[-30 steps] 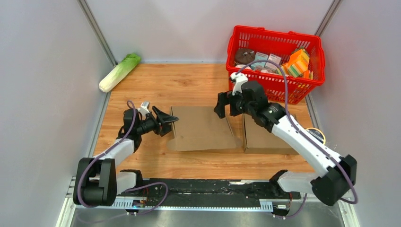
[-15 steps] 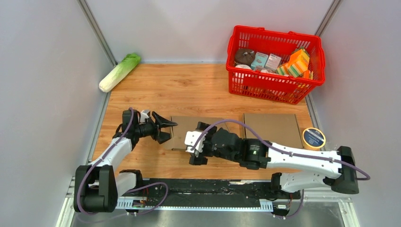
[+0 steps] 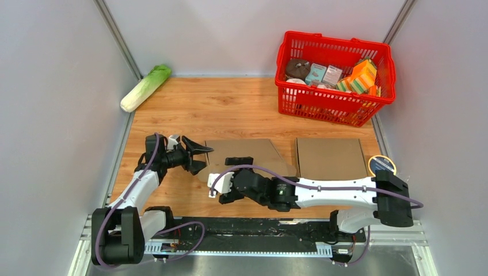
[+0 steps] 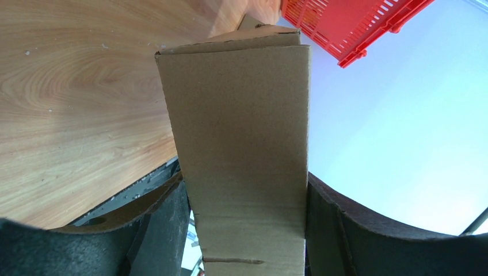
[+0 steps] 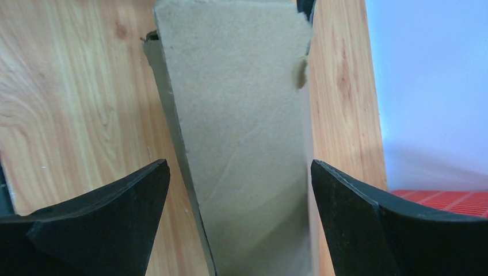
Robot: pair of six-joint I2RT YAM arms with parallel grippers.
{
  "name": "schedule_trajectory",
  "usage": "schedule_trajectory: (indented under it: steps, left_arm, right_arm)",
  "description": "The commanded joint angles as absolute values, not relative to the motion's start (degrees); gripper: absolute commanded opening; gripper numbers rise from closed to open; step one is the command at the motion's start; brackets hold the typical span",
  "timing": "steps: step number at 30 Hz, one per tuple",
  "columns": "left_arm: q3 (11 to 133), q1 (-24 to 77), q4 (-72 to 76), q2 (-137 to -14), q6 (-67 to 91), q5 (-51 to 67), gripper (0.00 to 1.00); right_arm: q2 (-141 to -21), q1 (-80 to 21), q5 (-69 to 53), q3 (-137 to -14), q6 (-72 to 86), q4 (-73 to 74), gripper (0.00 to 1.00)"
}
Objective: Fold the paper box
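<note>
Napa cabbage (image 3: 145, 87) lies far left at the back of the wooden table (image 3: 230, 109), against the wall.

Left gripper (image 3: 199, 156) sits left of center and points right. Its jaws are set wide and pinch the left end of the paper box (image 3: 248, 152). In the left wrist view a brown panel of the paper box (image 4: 241, 132) fills the whole gap of the left gripper (image 4: 244, 184), with its edges against both black fingers (image 4: 164, 221). That panel runs away from the camera to a folded, layered edge. The table (image 4: 75, 103) shows to the left and the red basket (image 4: 351, 23) in the top corner.

The box is opened-up cardboard at mid table, in front of the arms. It stands up off the table.

Right arm reaches leftward across the near edge. Right gripper (image 3: 233, 179) is spread fully and straddles the near left part of the box, gripping nothing. In the right wrist view the cardboard (image 5: 241, 144) runs up between the right gripper's (image 5: 239, 167) fingers (image 5: 109, 213). Bare wood shows between the left finger and the cardboard. The right fingertip is just beside the cardboard edge; cannot tell if they touch.

Second cardboard sheet (image 3: 331, 158) lies flat just right of the box. A roll of tape (image 3: 381, 165) sits at its right edge. The red basket (image 3: 322, 109), with packaged goods inside, stands at back right.
</note>
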State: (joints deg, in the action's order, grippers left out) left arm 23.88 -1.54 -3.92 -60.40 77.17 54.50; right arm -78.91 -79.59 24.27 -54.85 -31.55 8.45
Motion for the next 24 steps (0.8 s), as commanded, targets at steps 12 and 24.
schedule_trajectory:
  steps: [12, 24]
  left_arm:
    - [23.6, -1.9, -4.5, -61.0, 77.1, 59.8, 0.39]
    - [29.3, -5.0, -12.2, -60.0, 59.2, 58.5, 0.71]
  right_arm:
    - [-80.9, -80.1, 37.8, -47.7, -45.5, -20.1, 0.89]
    - [-76.1, -79.9, 28.0, -54.4, -36.3, 2.5, 0.5]
